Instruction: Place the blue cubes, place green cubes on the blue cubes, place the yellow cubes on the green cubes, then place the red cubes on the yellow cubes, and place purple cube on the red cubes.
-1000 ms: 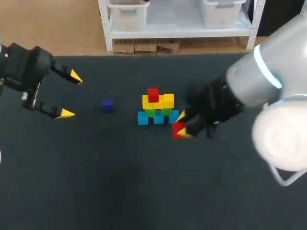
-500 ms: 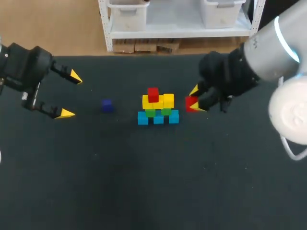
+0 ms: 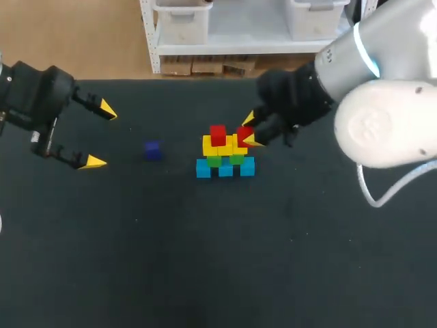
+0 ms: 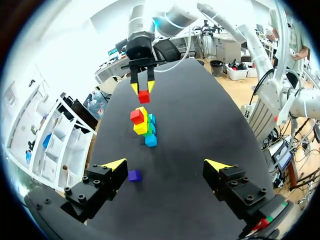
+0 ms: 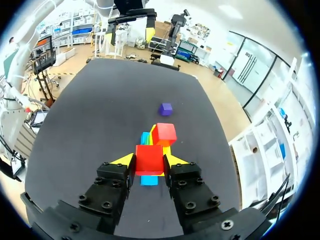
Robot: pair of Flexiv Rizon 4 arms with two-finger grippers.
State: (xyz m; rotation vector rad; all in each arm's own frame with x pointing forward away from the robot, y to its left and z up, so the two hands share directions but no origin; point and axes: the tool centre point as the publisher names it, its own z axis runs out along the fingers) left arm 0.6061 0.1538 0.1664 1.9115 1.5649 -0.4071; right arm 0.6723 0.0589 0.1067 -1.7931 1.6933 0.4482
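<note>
Your left gripper (image 3: 99, 135) sits wide open and empty, well left of the stack (image 3: 225, 156). The purple cube (image 3: 152, 150) is on the table between them, unplaced. The stack's blue, green and yellow layers are in, with one red cube (image 3: 218, 134) on its top left. Your right gripper (image 3: 250, 130) is clamped on the second red cube (image 3: 244, 132) over the stack's right side. Left to do: seat it, then purple. Since a second ago, the right arm has carried that cube over from right of the stack; nothing else has moved.
</note>
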